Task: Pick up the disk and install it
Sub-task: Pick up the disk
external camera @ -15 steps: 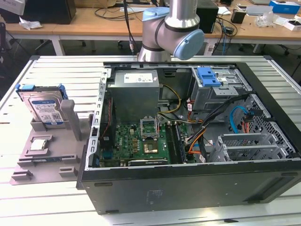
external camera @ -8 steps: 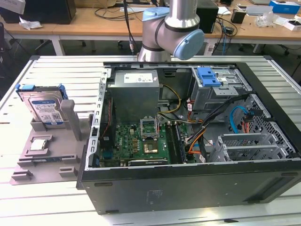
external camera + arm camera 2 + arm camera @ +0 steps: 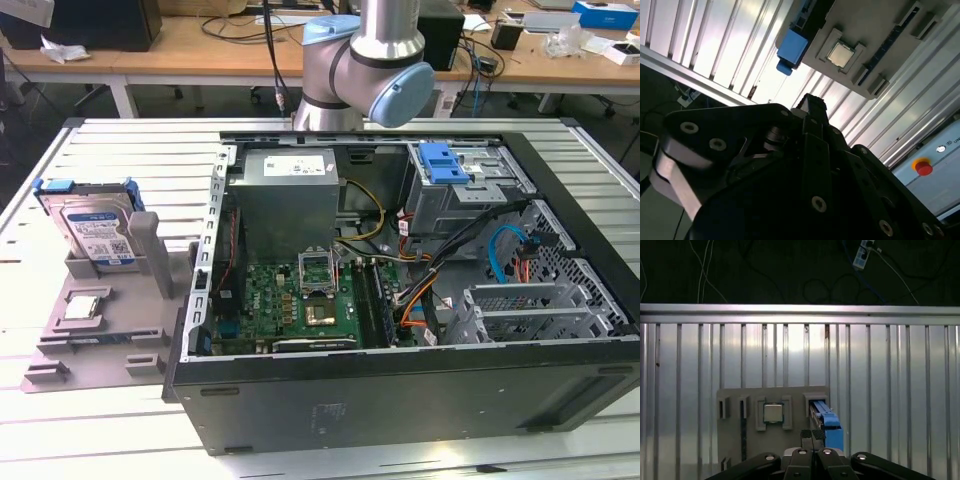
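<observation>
The disk point(image 3: 97, 228), a silver drive with a white-and-blue label and a blue bracket, stands on edge in a slot of the grey holder point(image 3: 120, 345) at the exterior view's left. In the first wrist view the disk point(image 3: 826, 421) appears edge-on, mostly as its blue bracket. My gripper point(image 3: 812, 434) hangs high above the holder, close beside the disk's line, fingers together and holding nothing. The second wrist view has the gripper point(image 3: 812, 102) below the disk's blue bracket point(image 3: 791, 48).
A small square processor chip point(image 3: 82, 307) lies in the holder beside the disk. The open computer case point(image 3: 400, 400) fills the table's middle and right, with a grey drive cage and blue latch point(image 3: 445, 165) at its back. The ribbed metal table point(image 3: 100, 440) ends near the holder.
</observation>
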Available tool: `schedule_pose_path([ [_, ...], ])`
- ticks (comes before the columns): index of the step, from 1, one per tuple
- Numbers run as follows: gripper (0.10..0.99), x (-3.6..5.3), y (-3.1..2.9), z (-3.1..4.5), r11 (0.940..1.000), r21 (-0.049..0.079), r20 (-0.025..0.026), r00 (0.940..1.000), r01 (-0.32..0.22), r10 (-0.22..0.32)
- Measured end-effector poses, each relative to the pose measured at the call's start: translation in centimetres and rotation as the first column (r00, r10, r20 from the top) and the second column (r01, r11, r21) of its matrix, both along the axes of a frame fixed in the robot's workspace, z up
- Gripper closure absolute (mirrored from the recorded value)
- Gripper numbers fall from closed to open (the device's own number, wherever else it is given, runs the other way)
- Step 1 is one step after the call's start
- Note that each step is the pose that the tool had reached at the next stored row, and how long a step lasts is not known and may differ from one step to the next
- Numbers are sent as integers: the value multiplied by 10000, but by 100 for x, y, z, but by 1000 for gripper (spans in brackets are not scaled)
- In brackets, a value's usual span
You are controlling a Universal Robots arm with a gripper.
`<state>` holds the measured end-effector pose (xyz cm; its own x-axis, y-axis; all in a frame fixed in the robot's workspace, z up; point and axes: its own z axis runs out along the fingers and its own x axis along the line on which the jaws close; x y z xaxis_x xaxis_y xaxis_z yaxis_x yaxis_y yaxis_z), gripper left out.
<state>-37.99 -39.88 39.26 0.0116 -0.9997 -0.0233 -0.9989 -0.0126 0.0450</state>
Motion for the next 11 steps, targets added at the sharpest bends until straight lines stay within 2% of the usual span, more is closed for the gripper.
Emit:
schedule_pose_path([
  [6,980,0,0,0,9981,0,0,9981,-616,616],
  [11,980,0,0,0,9937,0,0,9937,-1122,1122],
])
